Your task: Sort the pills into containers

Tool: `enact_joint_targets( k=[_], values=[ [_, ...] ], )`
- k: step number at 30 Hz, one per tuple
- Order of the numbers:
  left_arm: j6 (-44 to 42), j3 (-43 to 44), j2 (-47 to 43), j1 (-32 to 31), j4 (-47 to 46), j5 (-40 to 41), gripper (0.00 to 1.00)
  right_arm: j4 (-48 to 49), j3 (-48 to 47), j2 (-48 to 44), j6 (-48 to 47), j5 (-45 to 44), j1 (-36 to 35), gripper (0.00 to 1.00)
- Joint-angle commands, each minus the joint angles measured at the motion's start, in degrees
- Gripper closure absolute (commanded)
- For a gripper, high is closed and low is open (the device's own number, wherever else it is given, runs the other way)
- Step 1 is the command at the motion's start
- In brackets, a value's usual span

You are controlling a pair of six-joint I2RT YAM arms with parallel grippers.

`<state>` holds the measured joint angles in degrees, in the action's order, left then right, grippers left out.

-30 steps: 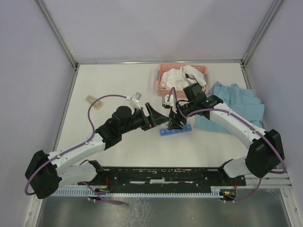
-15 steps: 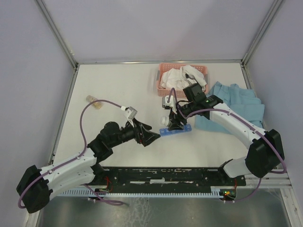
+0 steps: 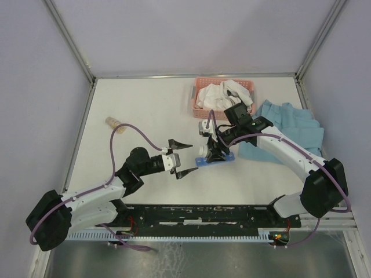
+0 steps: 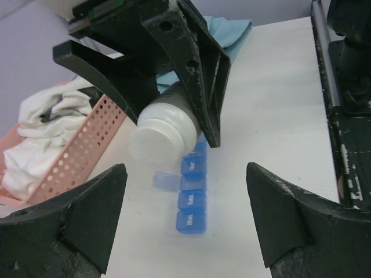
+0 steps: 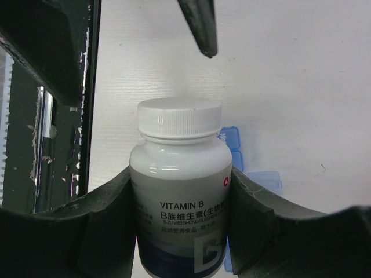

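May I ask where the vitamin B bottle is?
Near the top view's centre, the vitamin B bottle is held in the right gripper, above the blue pill organiser.

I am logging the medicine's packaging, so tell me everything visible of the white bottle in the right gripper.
The white bottle is glossy opaque plastic with a ribbed white screw cap, still on. Its label reads VITAMIN B above smaller Chinese print, with a dark blue band and large B below. The right gripper clamps its body between both fingers. It is tilted, cap end lower, over one end of the blue pill organiser; whether they touch cannot be told.
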<state>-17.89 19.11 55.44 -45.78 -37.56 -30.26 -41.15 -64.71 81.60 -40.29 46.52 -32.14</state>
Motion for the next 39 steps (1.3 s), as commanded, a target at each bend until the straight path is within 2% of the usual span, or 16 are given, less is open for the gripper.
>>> enact_joint_targets(
  k=[1,9,13,31,33,37,39],
  values=[
    [-9.0,5.0,2.7,1.4,-1.4,-3.5,0.11,-0.2,-1.4,-1.5,-2.0,2.7,0.1,0.99],
    [-6.5,12.1,10.5,5.6,0.5,-15.6,0.25,-0.5,-1.4,-1.6,-2.6,3.3,0.1,0.99],
    [-5.2,13.4,12.7,6.1,1.4,-18.5,0.29,-0.5,-1.3,-1.9,-2.7,3.3,0.1,0.99],
    [-2.3,15.0,15.2,7.7,2.6,-21.7,0.44,-0.7,-1.4,-1.7,-2.7,3.6,0.1,0.99],
    [-1.4,15.5,15.7,7.7,2.7,-21.9,0.5,-0.7,-1.4,-1.7,-2.8,3.6,0.1,0.99],
    [0.9,16.6,16.4,7.7,3.5,-22.5,0.71,-0.8,-1.4,-1.7,-2.7,3.6,0.1,0.99],
    [3.1,16.7,16.4,7.7,3.4,-22.6,0.78,-0.8,-1.4,-1.7,-2.8,3.5,0.1,0.99]
  ],
)
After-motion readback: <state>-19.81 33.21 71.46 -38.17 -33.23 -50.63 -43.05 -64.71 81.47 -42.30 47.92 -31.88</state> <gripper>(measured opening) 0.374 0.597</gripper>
